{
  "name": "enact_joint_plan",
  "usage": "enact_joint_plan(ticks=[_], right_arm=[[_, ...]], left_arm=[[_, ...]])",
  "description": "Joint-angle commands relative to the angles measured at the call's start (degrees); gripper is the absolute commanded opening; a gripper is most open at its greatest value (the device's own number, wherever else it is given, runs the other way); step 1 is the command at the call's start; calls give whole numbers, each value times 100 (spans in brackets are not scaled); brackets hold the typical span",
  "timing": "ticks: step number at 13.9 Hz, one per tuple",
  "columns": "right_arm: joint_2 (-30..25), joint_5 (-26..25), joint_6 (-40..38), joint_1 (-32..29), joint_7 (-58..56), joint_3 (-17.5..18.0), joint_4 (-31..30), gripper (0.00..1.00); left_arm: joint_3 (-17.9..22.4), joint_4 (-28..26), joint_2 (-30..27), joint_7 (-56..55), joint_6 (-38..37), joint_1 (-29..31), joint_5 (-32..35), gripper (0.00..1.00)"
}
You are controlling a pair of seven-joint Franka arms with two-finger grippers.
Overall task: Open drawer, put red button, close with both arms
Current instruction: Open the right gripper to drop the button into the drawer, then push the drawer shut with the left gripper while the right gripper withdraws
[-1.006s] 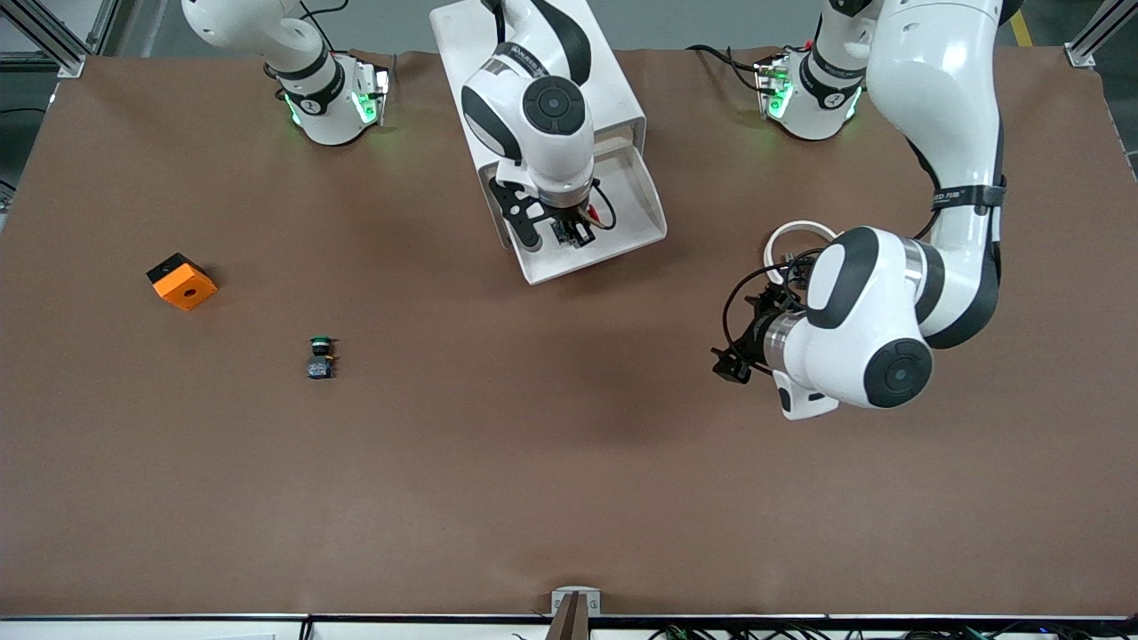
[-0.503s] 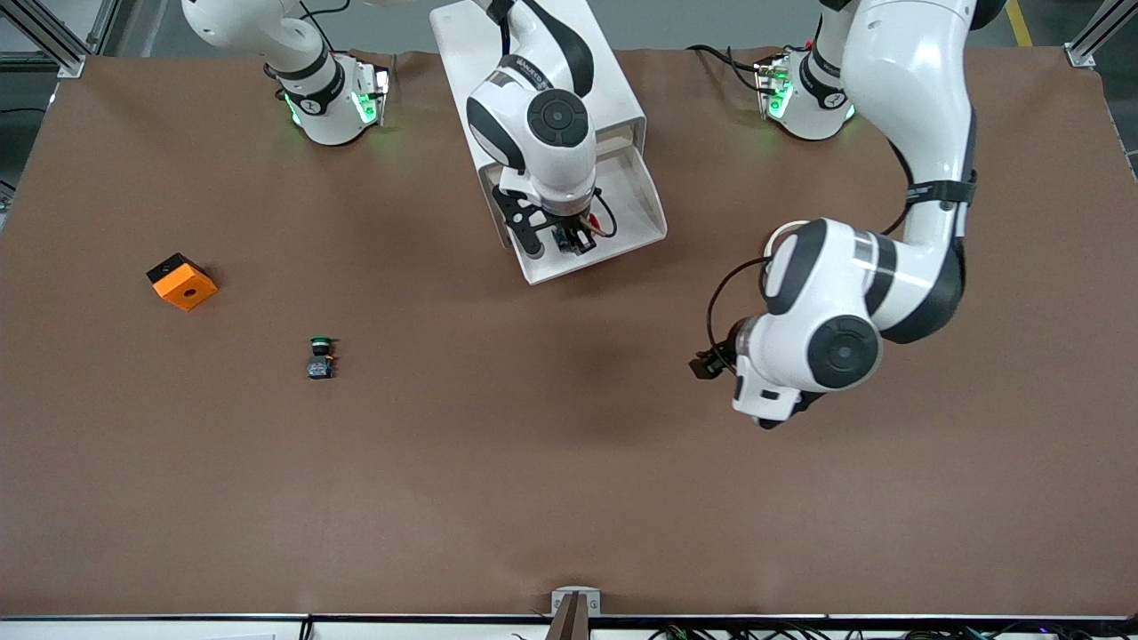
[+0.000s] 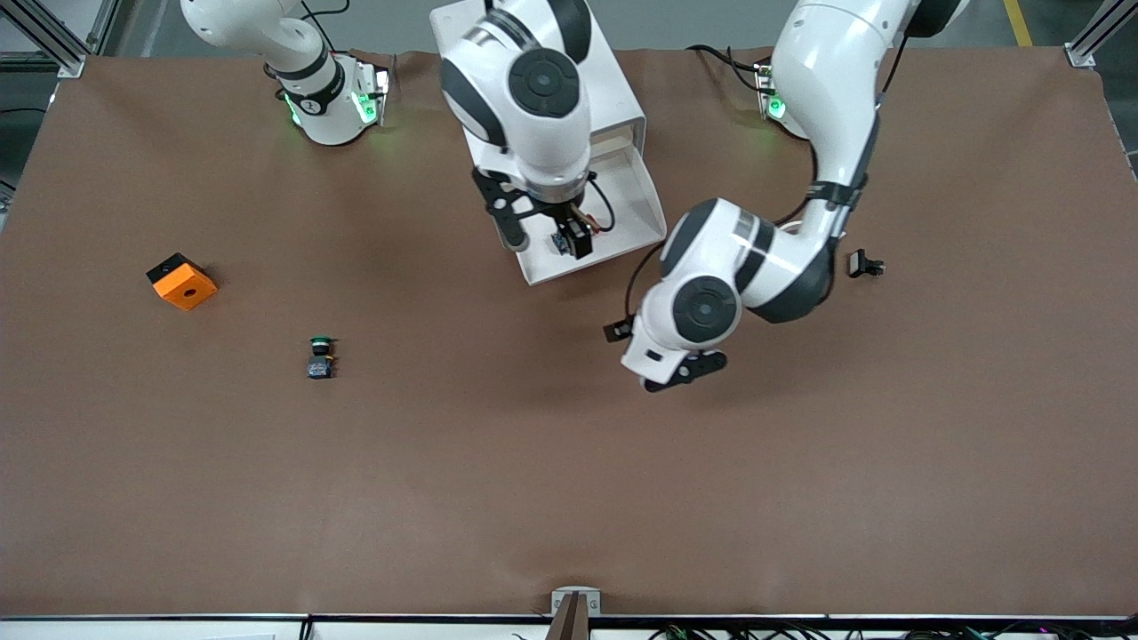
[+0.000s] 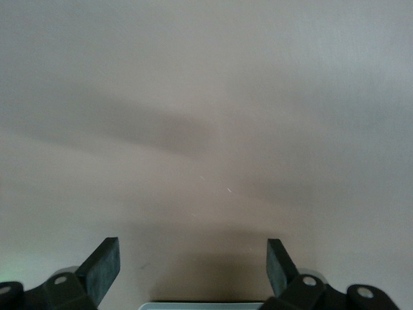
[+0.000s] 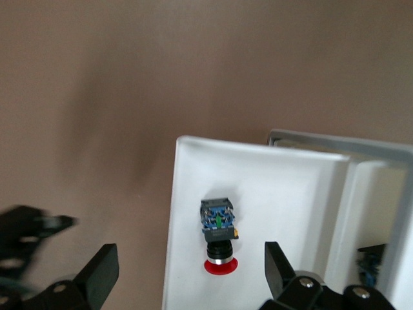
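Right gripper (image 5: pixel 187 274) wide open above red button (image 5: pixel 218 237) in drawer (image 5: pixel 277 194).

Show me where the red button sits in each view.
Front view: the red button lies in the open drawer, under the right claw.
Right wrist view: low centre, on the drawer floor.
Left wrist view: absent; left claw over the table.
Shared landmark: the drawer's white tray.

Red-capped button (image 5: pixel 218 237) with a blue-grey base lies in the white drawer (image 5: pixel 271 194). Brown table (image 3: pixel 569 489); orange block (image 3: pixel 181 281); the other button (image 3: pixel 321 356) looks green-capped.
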Motion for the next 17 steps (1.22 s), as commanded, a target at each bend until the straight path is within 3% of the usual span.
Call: enact_joint_plan(ticks=[1,3,8,11,14,17], right_arm=[[-429,94,-608,-551,-942,65,285,100],[-772,42,-1318,-902,-1892,56,267,100],[-1669,50,-2007,-2088,-4729,56,-74,100],[-2188,41,-1955,-2966,-6785,56,-742,100],[-2207,6,-1850,-3898,-8686,56,-998,100],[-2373,-458,-1271,-4356,-10040,56,-1480,100]], left_arm=[[-243,-490,-136,30,344,-124,63,100],[-681,-778,-214,30,344,-115,54,100],[-1184,-1587,-821,-14,396,-133,54,100],[-1518,-1721,-874,-330,599,-133,54,100],[-1721,-1729,-857,-585,616,-142,54,100],[-1897,-1782,-918,-858,608,-124,54,100]])
